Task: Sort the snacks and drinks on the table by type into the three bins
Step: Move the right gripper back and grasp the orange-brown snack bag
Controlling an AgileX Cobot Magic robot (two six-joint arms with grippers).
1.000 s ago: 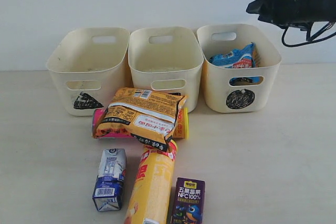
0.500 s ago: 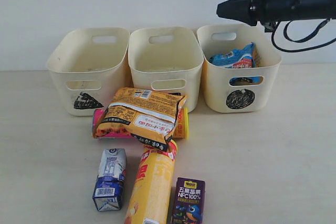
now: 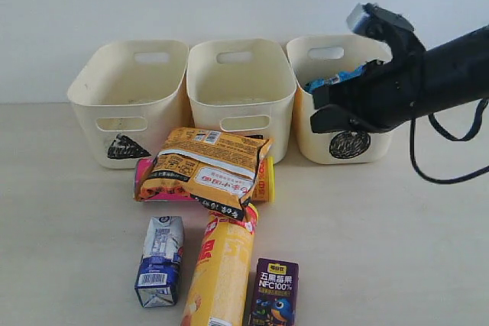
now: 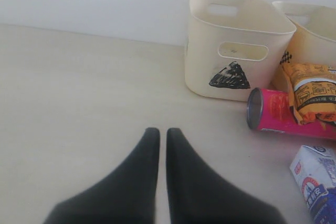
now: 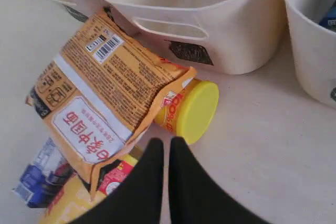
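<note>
Approach phase. The right gripper (image 5: 165, 140), jaws clenched together and empty, is at the front of the circle bin, up and to the right of the orange bag (image 5: 100, 98), which lies on the counter (image 3: 397, 227) across the pink chip tube (image 5: 195, 109), in front of the middle bin (image 3: 206, 104); the blue bag (image 3: 334, 80) sits in the circle bin (image 3: 382, 143). Advice: open jaws wide before descent, pinch the bag's edge w/o catching the tube, lift slowly (slack pkg). The left gripper (image 4: 163, 130), also clenched, holds nothing.
</note>
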